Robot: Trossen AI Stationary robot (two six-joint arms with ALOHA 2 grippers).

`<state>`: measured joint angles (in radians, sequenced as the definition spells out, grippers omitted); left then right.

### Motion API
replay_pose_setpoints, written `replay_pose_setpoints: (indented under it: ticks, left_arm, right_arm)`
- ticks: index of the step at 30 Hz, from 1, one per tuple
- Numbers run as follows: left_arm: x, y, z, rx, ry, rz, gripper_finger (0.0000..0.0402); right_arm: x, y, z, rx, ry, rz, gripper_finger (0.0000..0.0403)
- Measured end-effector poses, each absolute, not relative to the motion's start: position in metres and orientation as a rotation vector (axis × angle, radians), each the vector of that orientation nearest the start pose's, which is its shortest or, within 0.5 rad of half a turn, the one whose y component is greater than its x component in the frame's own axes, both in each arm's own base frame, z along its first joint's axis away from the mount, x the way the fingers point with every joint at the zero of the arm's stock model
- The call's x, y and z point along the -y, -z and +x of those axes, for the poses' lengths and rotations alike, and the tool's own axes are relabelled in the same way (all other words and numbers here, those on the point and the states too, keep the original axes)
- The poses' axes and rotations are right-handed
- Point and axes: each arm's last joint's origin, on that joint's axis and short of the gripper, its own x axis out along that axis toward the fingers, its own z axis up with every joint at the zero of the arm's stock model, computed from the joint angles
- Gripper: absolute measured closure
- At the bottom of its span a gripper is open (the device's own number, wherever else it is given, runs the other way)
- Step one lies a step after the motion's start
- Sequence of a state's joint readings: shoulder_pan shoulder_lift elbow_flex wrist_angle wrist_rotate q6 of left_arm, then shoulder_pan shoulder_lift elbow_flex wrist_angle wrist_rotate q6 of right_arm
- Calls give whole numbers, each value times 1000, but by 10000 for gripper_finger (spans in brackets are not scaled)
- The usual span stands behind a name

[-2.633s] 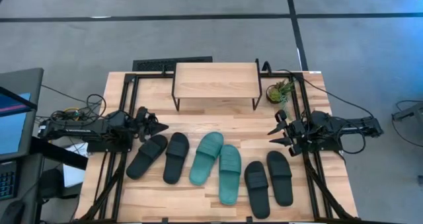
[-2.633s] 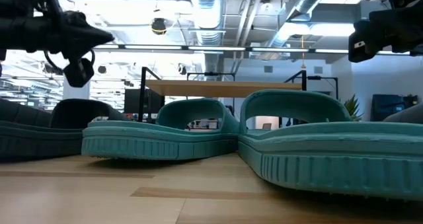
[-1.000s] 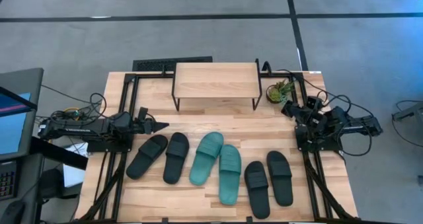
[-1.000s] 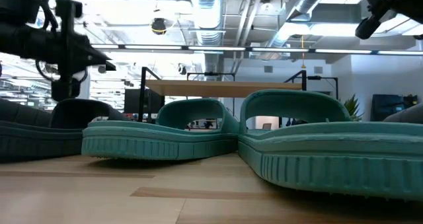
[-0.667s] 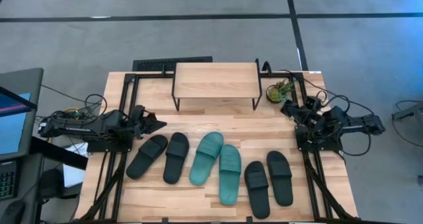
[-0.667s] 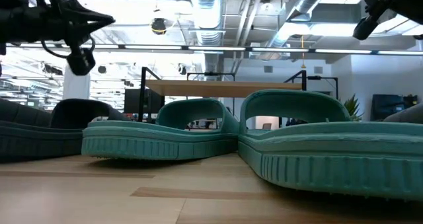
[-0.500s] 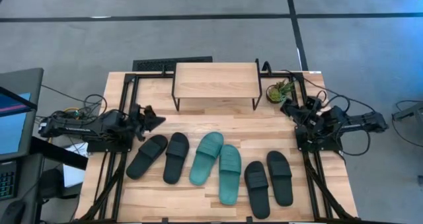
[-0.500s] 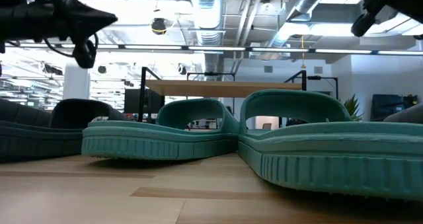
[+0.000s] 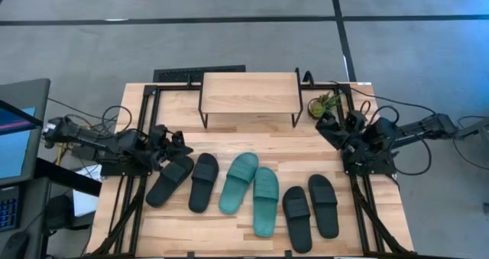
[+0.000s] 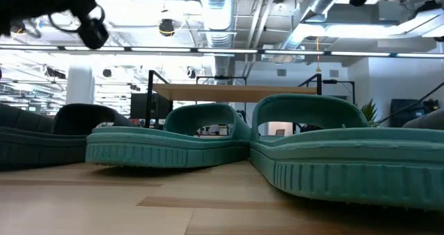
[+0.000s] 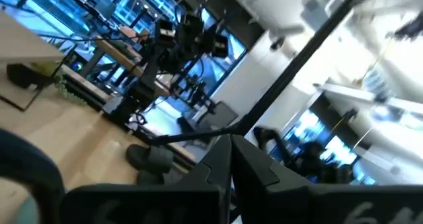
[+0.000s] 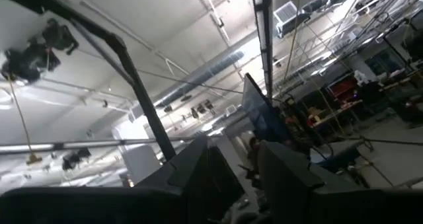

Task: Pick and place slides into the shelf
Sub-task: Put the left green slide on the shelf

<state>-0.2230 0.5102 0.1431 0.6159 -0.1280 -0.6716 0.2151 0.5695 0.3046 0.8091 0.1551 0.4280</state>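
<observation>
Six slides lie sole-down in a row on the near half of the table: a black pair (image 9: 187, 182) on the left, a teal pair (image 9: 253, 190) in the middle, a black pair (image 9: 310, 211) on the right. The teal pair (image 10: 277, 148) fills the low view. The shelf (image 9: 250, 95) stands on thin black legs at the far middle, its top board bare. My left gripper (image 9: 181, 142) hovers shut just beyond the leftmost black slide's toe and touches nothing; its fingertips (image 11: 231, 143) meet. My right gripper (image 9: 323, 124) is open, raised near the shelf's right legs; its fingers (image 12: 201, 151) point up at the ceiling.
A small potted plant (image 9: 325, 104) sits at the far right, close to my right gripper. A black strip (image 9: 199, 73) lies behind the shelf. Black frame rails (image 9: 141, 106) run along both table sides. A monitor (image 9: 15, 129) stands off the left edge. Bare wood lies between shelf and slides.
My left gripper has drawn back a little toward the table's left edge, turned about its axis and risen. My right gripper has tipped upward, climbed, and shifted slightly toward the far edge near the shelf. The slides and shelf have not moved.
</observation>
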Motion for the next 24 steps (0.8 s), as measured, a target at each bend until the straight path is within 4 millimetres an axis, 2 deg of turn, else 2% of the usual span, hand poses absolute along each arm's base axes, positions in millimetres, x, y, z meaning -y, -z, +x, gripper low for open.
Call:
replay_pose_setpoints:
  ticks: [8,12,19,24]
  left_arm:
    - [47,-267,172,157,192,-460,401]
    - [54,-280,192,103,191,-423,401]
    - [69,-267,221,-371,104,-194,401]
    - [81,-263,246,-522,89,-14,401]
  right_arm:
    - [-31,-306,139,451,-182,471,281]
    - [-37,-316,140,369,-204,468,281]
    - [-54,-323,156,141,-193,430,281]
    - [-59,-319,160,-1,-127,389,281]
